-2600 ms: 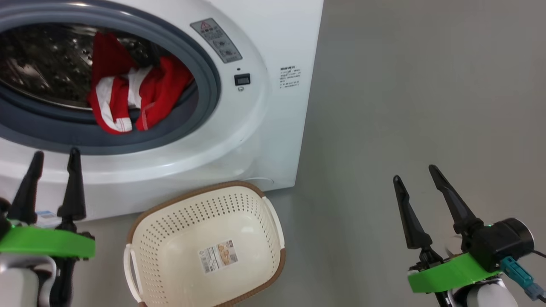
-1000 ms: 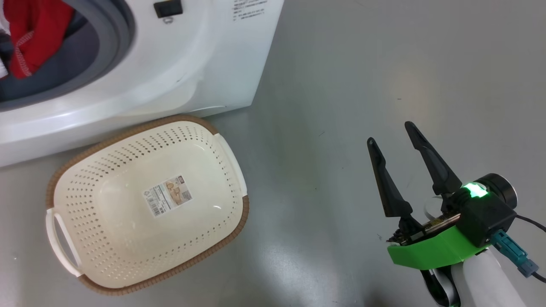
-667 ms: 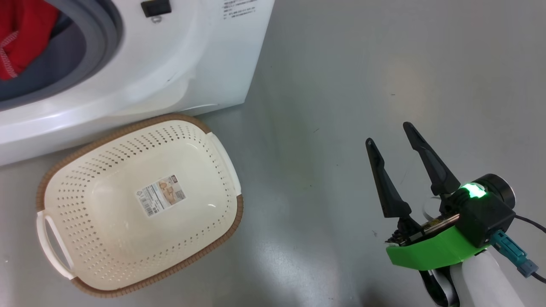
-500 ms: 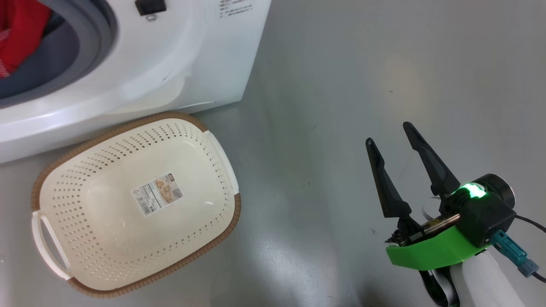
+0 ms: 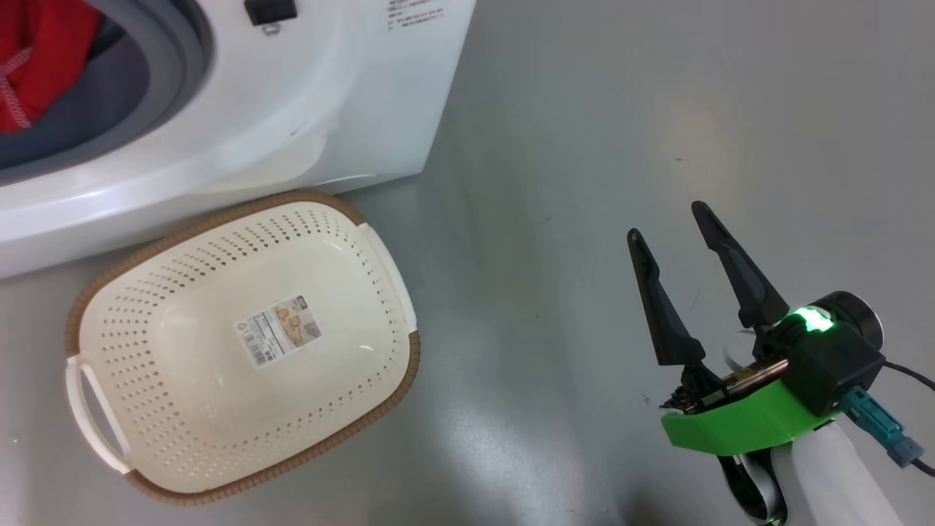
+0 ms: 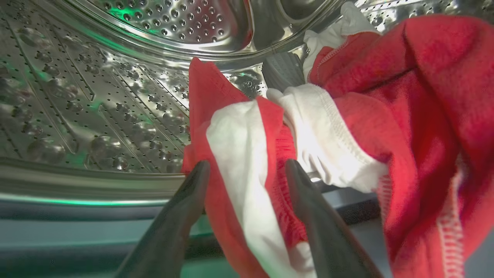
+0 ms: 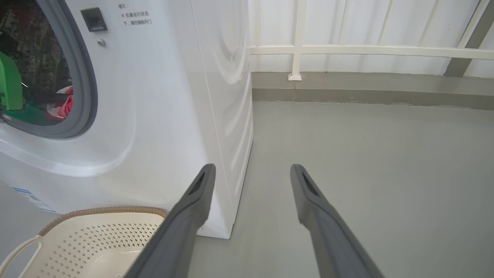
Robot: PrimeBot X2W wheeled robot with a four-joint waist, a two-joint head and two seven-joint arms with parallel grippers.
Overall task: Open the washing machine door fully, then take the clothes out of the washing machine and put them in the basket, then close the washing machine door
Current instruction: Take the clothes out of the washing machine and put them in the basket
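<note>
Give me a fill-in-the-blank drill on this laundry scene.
The clothes in the washing machine are red and ____.
The basket is ____, with no garment in it.
The right gripper over the floor is ____, not shut.
The left gripper has a fold of the clothes ____ its open fingers.
Missing words: white; empty; open; between.

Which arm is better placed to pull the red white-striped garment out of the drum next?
Left. The left gripper, open, straddles a fold of the red white-striped garment inside the perforated steel drum; the right gripper hangs open over grey floor, away from the drum.
</note>
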